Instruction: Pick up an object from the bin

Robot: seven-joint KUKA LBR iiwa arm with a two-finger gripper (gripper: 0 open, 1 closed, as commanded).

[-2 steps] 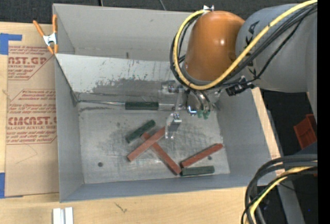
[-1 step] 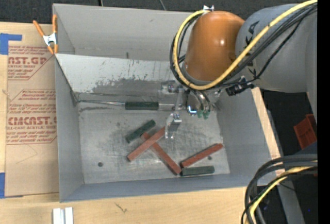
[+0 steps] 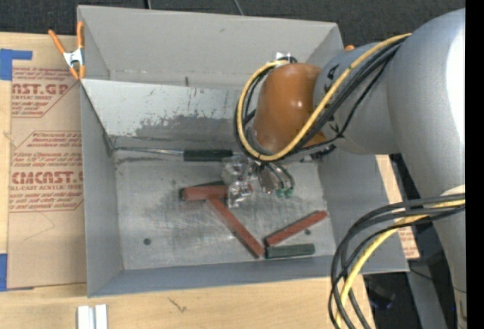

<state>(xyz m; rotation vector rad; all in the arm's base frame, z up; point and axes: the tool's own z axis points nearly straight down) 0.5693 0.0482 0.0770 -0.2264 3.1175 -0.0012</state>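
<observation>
Claw [image 3: 240, 187] down low mid bin [image 3: 98, 191], at the right end of the red-brown stick [image 3: 198, 193] lying left of centre, no telling how open or whether gripping anything; looks light, stiff, kinda slick, so probably best pinched across its narrow middle.

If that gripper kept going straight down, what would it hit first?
Probably the leftmost reddish-brown stick, whose right end lies under the gripper; depth is hard to judge.

The silver-grey arm [image 3: 427, 93] has an orange wrist cover [image 3: 286, 104] and looped yellow-black cables [image 3: 243, 108].
</observation>
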